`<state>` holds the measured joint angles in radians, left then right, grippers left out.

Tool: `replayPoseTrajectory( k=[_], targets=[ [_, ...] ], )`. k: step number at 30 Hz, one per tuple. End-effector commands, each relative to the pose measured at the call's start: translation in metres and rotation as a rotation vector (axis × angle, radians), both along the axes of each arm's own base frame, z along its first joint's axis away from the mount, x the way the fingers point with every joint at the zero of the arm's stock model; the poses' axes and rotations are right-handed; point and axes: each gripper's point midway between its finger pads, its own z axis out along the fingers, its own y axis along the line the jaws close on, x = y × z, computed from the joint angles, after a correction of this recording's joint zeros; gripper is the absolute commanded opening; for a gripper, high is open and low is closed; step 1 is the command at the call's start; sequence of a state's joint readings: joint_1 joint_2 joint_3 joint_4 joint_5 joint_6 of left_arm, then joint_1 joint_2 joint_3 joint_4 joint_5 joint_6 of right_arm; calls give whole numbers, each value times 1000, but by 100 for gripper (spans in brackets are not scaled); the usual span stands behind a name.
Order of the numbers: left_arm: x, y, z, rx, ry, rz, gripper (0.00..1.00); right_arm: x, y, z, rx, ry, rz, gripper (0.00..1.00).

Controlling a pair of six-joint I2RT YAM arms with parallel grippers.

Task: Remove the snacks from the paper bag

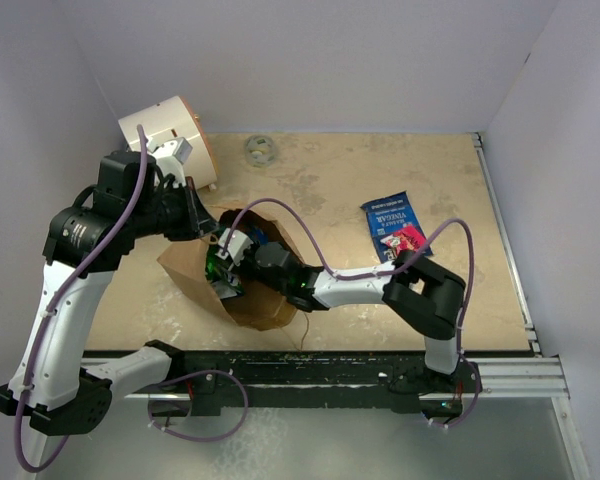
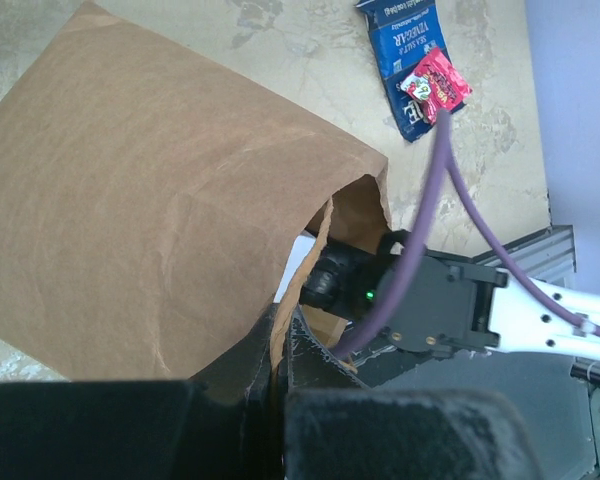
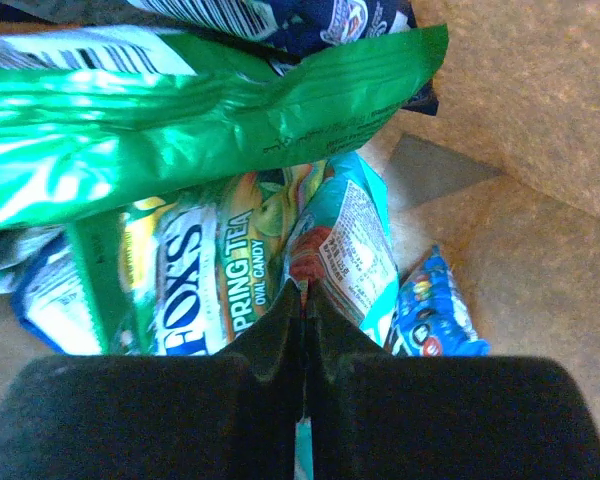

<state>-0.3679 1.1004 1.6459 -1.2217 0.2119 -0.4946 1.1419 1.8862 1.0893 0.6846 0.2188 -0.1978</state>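
Note:
The brown paper bag (image 1: 265, 300) lies on its side left of the table's middle, mouth toward the arms. My left gripper (image 1: 211, 236) is shut on the bag's torn rim (image 2: 310, 255), holding it up; the left gripper (image 2: 279, 315) pinches the paper between its jaws. My right gripper (image 1: 226, 262) reaches into the mouth. Inside, the right gripper (image 3: 305, 290) is shut on the edge of a teal-and-red packet (image 3: 355, 235). Beside it lie a green-and-yellow candy packet (image 3: 205, 270), a large green packet (image 3: 180, 110) and a small blue packet (image 3: 435, 315). A blue packet (image 1: 392, 222) with a small red packet (image 1: 408, 238) on it lies outside on the table.
A white cylinder with an orange rim (image 1: 168, 135) stands at the back left. A small grey ring (image 1: 259, 149) lies near the back wall. The right arm (image 2: 450, 300) spans from the bag's mouth toward the table's front edge (image 1: 330, 355). White walls close in the sides.

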Motion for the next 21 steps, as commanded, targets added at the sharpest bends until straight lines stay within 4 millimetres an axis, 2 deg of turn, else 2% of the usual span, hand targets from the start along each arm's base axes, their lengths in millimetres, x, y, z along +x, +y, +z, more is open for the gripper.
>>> replayPoseTrajectory(
  k=[1, 8, 10, 12, 13, 14, 21],
  targets=[
    [7, 4, 15, 8, -74, 19, 0, -21, 3, 40, 76, 29, 90, 0],
    [14, 3, 22, -5, -112, 31, 0, -62, -2, 61, 108, 99, 202, 0],
    [16, 5, 23, -6, -120, 45, 0, -71, -8, 73, 128, 101, 212, 0],
    [18, 6, 24, -4, -129, 60, 0, -76, -13, 87, 152, 104, 217, 0],
    [19, 7, 24, -4, -133, 64, 0, -80, -21, 80, 139, 118, 214, 0],
    [20, 7, 24, -3, -137, 68, 0, -82, -26, 84, 143, 119, 214, 0],
    [26, 3, 21, -17, -147, 60, 0, -91, -59, 127, 160, 100, 198, 0]
  ],
)
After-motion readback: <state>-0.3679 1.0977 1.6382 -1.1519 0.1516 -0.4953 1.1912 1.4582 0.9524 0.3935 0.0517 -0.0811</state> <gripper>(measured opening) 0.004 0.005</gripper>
